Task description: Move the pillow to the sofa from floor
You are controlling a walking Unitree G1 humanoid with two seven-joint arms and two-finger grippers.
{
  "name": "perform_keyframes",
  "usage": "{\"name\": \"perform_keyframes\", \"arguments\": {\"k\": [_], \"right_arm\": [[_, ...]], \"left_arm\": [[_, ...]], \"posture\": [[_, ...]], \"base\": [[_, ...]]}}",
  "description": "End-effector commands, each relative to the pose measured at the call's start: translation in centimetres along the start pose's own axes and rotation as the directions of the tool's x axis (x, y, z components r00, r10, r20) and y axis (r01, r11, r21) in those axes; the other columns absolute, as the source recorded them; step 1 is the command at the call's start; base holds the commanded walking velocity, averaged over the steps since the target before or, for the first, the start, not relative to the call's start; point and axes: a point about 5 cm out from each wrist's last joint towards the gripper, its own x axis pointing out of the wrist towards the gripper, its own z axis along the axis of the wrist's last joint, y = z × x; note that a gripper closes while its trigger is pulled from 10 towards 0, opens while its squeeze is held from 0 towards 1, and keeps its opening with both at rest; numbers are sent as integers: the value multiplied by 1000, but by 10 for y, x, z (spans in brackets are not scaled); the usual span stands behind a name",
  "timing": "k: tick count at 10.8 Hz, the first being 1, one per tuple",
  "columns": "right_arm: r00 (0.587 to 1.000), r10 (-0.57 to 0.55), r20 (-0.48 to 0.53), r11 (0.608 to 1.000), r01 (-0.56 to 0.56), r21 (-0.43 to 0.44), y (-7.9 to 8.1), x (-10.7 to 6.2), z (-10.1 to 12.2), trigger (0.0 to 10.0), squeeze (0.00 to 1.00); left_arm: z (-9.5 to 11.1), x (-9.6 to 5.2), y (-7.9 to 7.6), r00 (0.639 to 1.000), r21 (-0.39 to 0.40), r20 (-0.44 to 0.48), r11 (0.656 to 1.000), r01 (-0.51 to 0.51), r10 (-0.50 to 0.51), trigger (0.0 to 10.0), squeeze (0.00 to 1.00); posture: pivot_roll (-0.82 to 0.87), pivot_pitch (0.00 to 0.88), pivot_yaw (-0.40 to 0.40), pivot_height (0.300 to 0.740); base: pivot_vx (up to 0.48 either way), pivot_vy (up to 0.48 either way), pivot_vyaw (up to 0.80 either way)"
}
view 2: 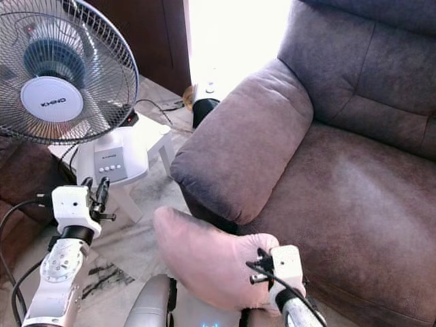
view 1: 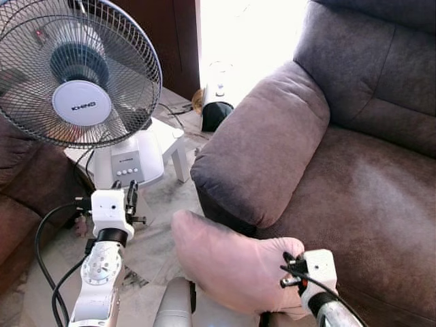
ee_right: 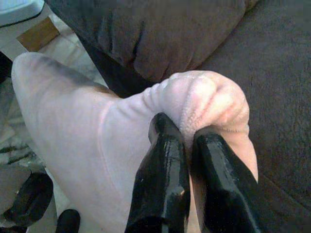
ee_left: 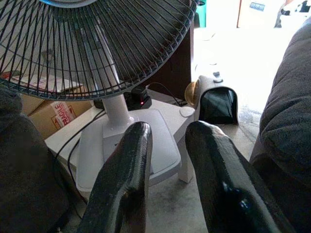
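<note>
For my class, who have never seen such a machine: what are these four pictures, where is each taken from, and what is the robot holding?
This is a walking robot with two silver arms. The two wide pictures come from its head, looking down. The two close ones come from cameras on its wrists. The right tool pinches a fold of the pink pillow, held up beside the brown sofa, near its armrest. The left tool is raised, holding nothing, with a gap between its fingers. It faces a fan standing on a small white table.

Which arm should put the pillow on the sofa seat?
Right. Its end effector is already pinched on the pink pillow beside the sofa seat. The left end effector is empty, facing the fan.
</note>
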Motion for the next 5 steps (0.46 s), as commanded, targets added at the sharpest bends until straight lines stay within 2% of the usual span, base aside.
{"name": "perform_keyframes", "arguments": {"k": [1,2,5], "right_arm": [[961,-19,276,999,26,-22,-5,3,64,10000,0],[953,-14,302,1000,21,-20,-4,4,73,10000,0],[948,-13,319,1000,21,-22,-5,10,82,10000,0]], "left_arm": [[-4,-3,4,1000,-11,-12,1000,-7,7,10000,0],[-4,-3,4,1000,-14,-10,1000,-9,9,10000,0],[-4,-3,3,1000,-21,-6,1000,-7,7,10000,0]], "posture": [[119,103,-25,660],[119,104,-26,660],[118,104,-28,660]], "base": [[0,0,0],[0,0,0],[-241,0,0]]}}
